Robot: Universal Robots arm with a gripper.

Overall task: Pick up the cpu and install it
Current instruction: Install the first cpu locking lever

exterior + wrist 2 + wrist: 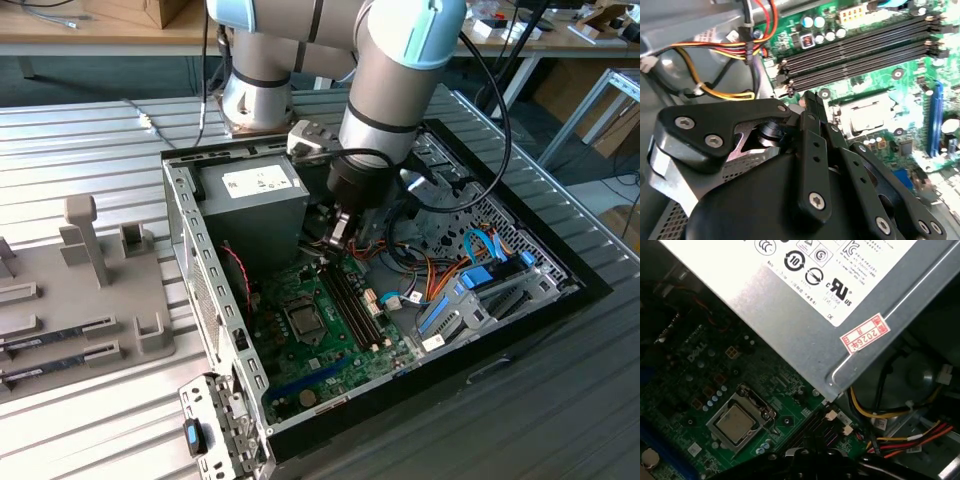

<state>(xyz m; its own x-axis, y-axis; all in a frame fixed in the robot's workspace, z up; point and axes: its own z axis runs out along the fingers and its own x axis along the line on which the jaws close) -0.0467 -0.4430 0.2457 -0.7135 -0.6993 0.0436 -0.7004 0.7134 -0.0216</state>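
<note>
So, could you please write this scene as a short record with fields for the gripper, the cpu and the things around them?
gripper: almost shut, nothing I can make out between its fingers, low inside the computer case
gripper position: at one end of the memory slots, beside the power supply
cpu: lies flat in its socket, silvery top up, metal frame around it
board: green motherboard, carries socket and slots
contact: gripper apart from the cpu

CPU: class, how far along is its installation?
Done: the cpu already sits in the motherboard socket. In hand: nothing I can make out; the gripper hangs almost shut near the memory slots. Left: I cannot tell whether the socket latch is closed.
</note>
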